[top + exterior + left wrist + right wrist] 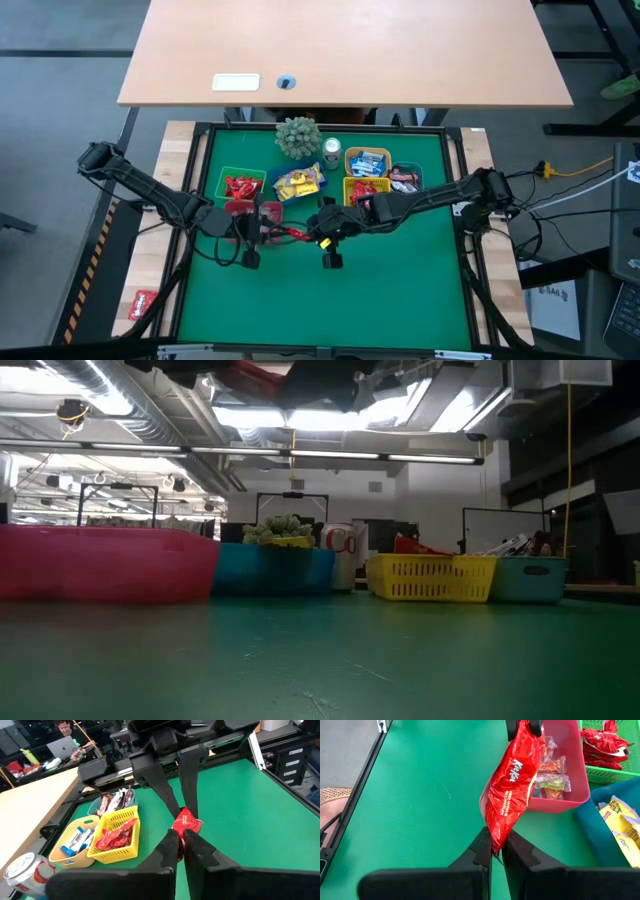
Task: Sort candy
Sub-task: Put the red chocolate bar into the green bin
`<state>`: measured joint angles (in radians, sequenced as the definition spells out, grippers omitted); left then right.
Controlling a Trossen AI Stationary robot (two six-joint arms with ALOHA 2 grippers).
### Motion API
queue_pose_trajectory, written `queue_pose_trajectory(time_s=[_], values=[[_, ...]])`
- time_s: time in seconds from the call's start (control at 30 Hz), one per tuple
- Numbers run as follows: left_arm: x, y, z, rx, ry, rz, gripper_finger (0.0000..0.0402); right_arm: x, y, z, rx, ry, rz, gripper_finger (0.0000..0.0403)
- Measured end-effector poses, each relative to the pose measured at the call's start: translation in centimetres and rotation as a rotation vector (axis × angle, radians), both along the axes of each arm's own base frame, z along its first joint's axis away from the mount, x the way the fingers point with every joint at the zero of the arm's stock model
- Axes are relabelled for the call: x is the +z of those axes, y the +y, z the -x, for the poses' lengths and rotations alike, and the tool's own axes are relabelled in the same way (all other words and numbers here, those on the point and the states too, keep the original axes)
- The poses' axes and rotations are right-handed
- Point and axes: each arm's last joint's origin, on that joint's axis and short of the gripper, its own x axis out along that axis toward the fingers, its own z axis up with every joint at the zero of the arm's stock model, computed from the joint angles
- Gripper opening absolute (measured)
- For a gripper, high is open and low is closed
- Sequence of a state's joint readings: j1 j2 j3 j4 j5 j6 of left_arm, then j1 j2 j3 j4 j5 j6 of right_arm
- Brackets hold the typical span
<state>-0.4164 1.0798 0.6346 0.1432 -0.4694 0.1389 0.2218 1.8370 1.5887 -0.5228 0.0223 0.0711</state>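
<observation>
- Green felt-like table (400, 300) fills the frame, smooth and flat, with square plastic bins lined along its far side.
- Pink bin (572, 765) has smooth solid walls and holds clear-wrapped orange sweets; the green bin (240, 184) beside it is heaped with shiny red wrappers.
- Yellow basket (118, 840), lattice-walled, carries crinkly red candy; next to it a rounded yellow tub (75, 842) holds blue-and-white pieces.
- Blue bin (298, 183) is stacked with yellow packets.
- Silver can (22, 870) stands upright near the tub.
- Red KitKat wrapper (512, 785), glossy, long and creased, is stretched in the air between both arms, just beside the pink bin.
- Left gripper (181, 844) has its dark fingers pinched tight on one end.
- Right gripper (495, 851) clamps the other end, fingers closed on the foil.
</observation>
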Motion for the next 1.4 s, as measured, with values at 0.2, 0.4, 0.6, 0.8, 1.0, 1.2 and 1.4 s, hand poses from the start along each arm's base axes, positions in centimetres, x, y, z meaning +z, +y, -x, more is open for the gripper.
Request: queue_pose_trajectory(time_s=[0.2, 0.4, 0.6, 0.8, 1.0, 1.2, 1.4], values=[[0.0, 0.0, 0.0, 0.000, 0.000, -0.001, 0.0002, 0.0, 0.0, 0.0, -0.001, 0.000, -0.001, 0.0028], [0.0, 0.0, 0.0, 0.001, 0.000, -0.001, 0.0001, 0.0, 0.0, 0.0, -0.001, 0.001, -0.001, 0.0053], [0.0, 0.0, 0.0, 0.003, 0.000, 0.002, 0.0000, 0.3, 0.0, 0.2, 0.003, 0.013, -0.002, 0.0121], [0.1, 0.1, 0.0, 0.035, -0.007, 0.016, 0.0000, 4.1, -0.2, 1.0, 0.009, 0.060, 0.013, 0.0135], [1.5, 0.8, 1.0, 0.087, -0.075, 0.052, 0.0000, 8.0, -0.6, 2.6, 0.046, 0.110, 0.071, 0.0135], [3.2, 2.7, 3.7, 0.169, -0.116, 0.121, 0.0000, 10.6, -1.2, 4.5, 0.056, 0.150, 0.181, 0.0136], [2.6, 5.4, 8.0, 0.413, -0.012, 0.202, 0.0000, 12.3, -2.0, 7.4, 0.022, 0.187, 0.228, 0.0136]])
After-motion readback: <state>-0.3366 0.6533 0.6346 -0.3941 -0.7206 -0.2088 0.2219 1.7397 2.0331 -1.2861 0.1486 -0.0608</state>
